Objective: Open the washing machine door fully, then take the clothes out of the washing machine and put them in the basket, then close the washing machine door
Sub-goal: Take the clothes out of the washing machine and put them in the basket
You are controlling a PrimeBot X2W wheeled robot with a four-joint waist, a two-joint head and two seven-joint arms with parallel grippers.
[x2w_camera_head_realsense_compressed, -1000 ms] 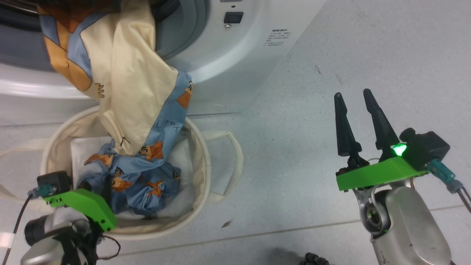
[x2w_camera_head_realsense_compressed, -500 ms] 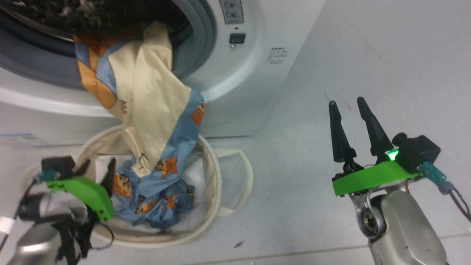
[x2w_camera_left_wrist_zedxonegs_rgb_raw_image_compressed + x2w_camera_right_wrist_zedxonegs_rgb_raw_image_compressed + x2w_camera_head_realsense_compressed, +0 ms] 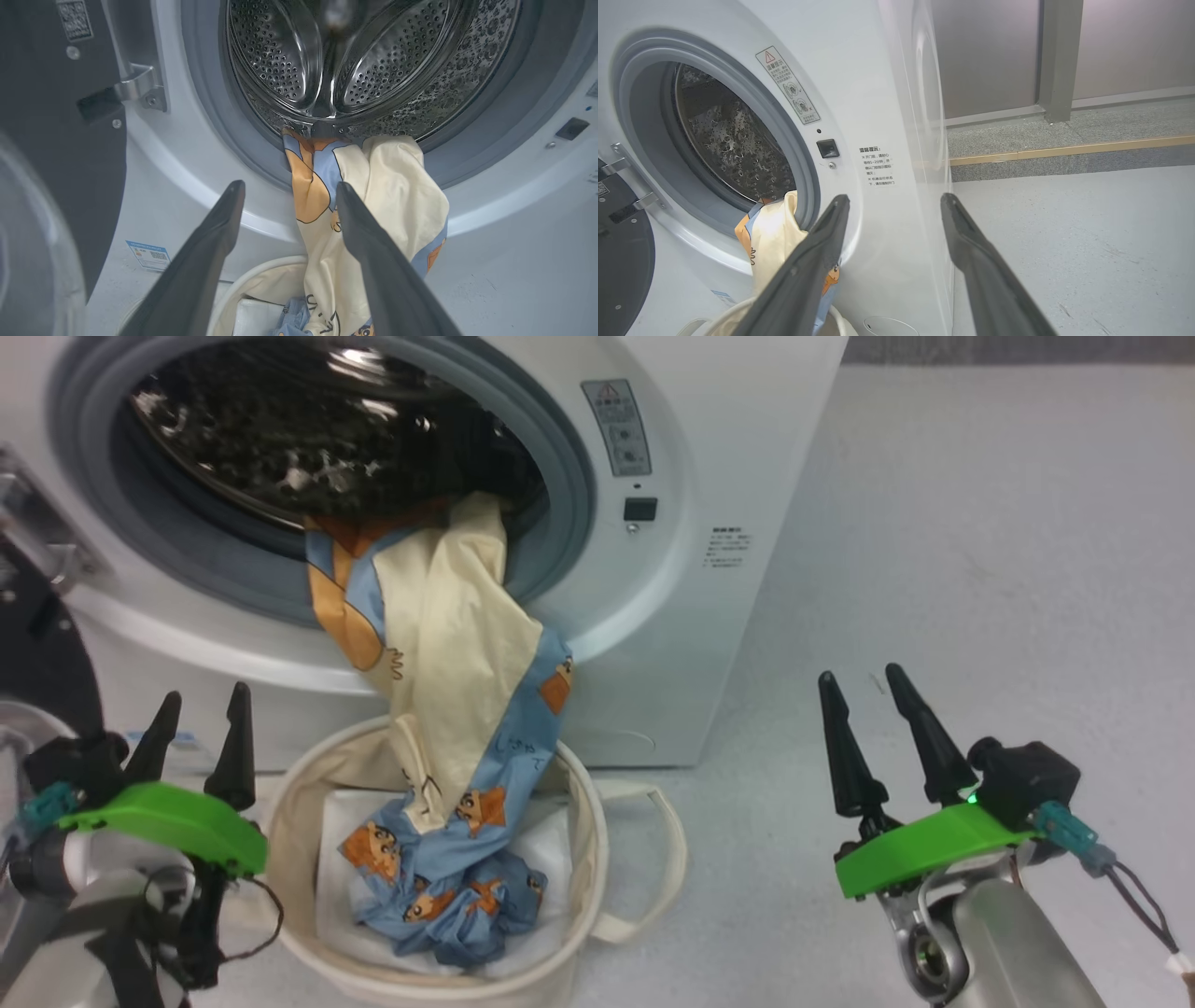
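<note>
The white washing machine (image 3: 709,476) stands with its black-rimmed door (image 3: 37,653) swung open at the left. Blue cartoon-print and cream clothes (image 3: 457,644) hang from the steel drum (image 3: 373,56) over the grey ring, with their lower end bunched in the cream basket (image 3: 597,840) on the floor below. My left gripper (image 3: 198,728) stands open and empty just left of the basket, its fingers pointing at the opening. In the left wrist view this left gripper (image 3: 290,186) frames the hanging clothes (image 3: 392,186). My right gripper (image 3: 864,695) is open over bare floor to the right.
A flat white folded sheet (image 3: 345,859) lines the basket under the clothes. The door's hinge bracket (image 3: 140,86) and a small blue label (image 3: 148,254) sit at the machine's left. Grey floor (image 3: 980,569) spreads to the right, ending at a raised kerb (image 3: 1064,151) and wall.
The head camera has tilted up, bringing the drum into view. My left gripper rose from inside the basket to beside its left rim, fingers open. The clothes still hang the same way.
</note>
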